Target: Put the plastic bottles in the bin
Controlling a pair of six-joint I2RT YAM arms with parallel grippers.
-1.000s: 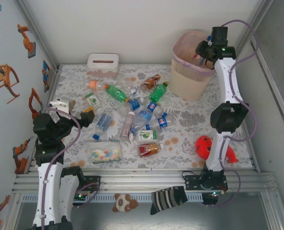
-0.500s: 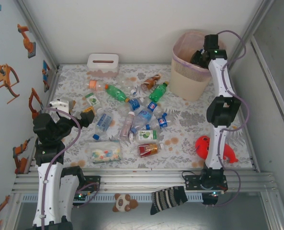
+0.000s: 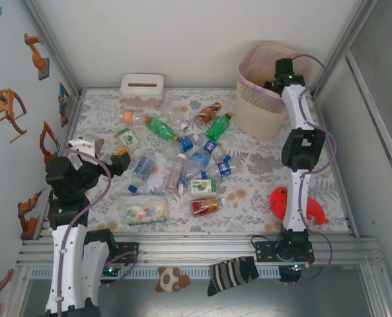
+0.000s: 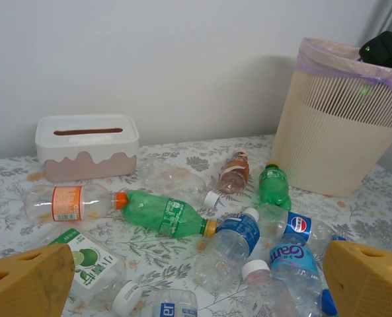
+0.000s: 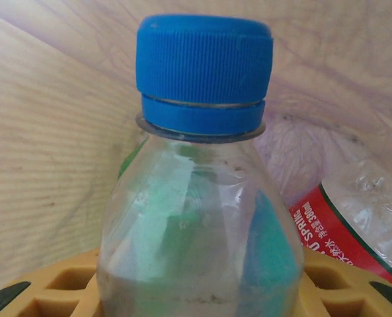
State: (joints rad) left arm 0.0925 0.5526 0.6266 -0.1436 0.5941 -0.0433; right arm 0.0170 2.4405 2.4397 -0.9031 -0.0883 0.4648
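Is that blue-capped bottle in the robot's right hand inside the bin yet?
Inside. The right hand reaches down into the bin, and the bottle it grips has the pink liner behind it.

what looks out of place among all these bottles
A red toy on the right, a clear packet of coloured pieces near the front edge, and a striped sock and panda plush off the table aren't bottles.

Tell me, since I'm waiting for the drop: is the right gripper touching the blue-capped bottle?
Touching. The right wrist view shows the bottle with its clear body wedged between the right gripper's yellow fingers, inside the bin.
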